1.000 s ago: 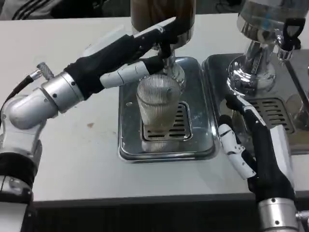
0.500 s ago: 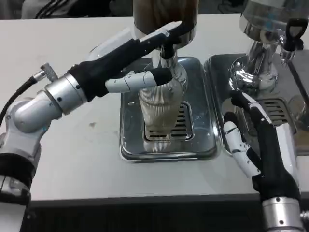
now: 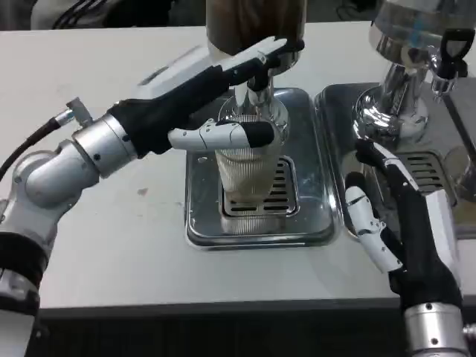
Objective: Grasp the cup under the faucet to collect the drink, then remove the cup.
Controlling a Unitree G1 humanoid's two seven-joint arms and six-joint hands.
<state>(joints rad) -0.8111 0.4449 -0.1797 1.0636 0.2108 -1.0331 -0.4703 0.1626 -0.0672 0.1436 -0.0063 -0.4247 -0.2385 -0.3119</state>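
So the cup (image 3: 245, 178), a ribbed clear one, sits upright in the middle of the frame on the slotted grate of the tray (image 3: 201, 223), right under the faucet (image 3: 256, 89). There's a bit of pale liquid showing near its bottom, hard to say how much.

The left hand (image 3: 216, 97) comes in from the left side of the frame and is open above the cup, not gripping it. One finger hovers above the cup, blocking part of it from view, and the rest of the hand runs up toward the faucet. The top fingers reach up by the faucet's black lever; can't tell if they actually touch it. The cup's base looks to be sitting on the grate.

The right hand (image 3: 394, 216) is at the lower right, well apart from the cup. Its fingers are spread and it's holding nothing. It hovers over the seam between the tray and a second tray (image 3: 335, 100) on the right, fingertips pointing toward the top of the frame.

A second dispenser (image 3: 405, 67), shiny chrome, stands on that tray at the upper right, with a black tap handle (image 3: 450, 48) at the far right edge. Everything's on a white table (image 3: 111, 245).
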